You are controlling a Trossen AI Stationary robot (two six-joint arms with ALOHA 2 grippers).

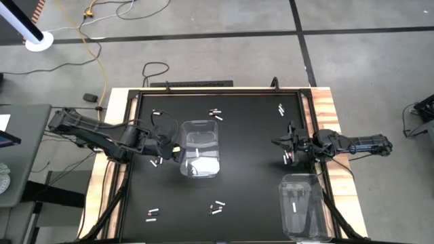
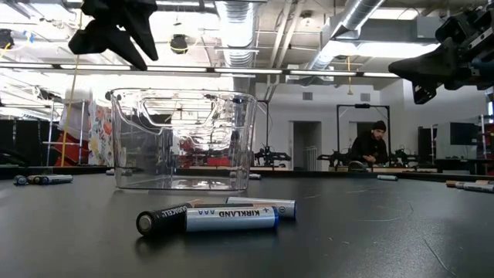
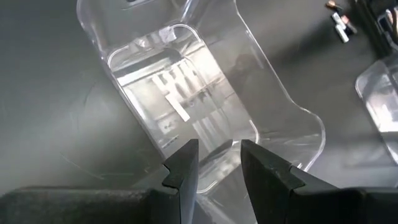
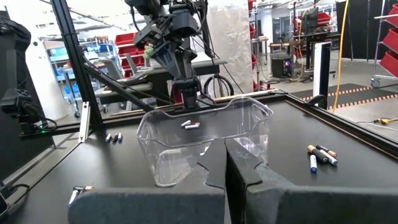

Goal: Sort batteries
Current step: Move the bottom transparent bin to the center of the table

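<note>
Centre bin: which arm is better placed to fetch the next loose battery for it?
Probably left. The left gripper hangs open, empty, at the centre bin rim, with batteries just beside it. The right gripper is shut at the far side.

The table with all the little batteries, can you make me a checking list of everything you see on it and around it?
Surface: black table, wooden edges.
Job's things: batteries scattered in small groups; one battery in the middle clear bin; one battery in the second clear bin at the table's right edge.
Clutter: nothing seen.
Grippers: left gripper hovers open and empty at the middle bin's rim; right gripper shut, raised off the table at its right side.
Cables: yellow cable and dark cables on the floor.
Surroundings: workshop; a person far behind.
</note>
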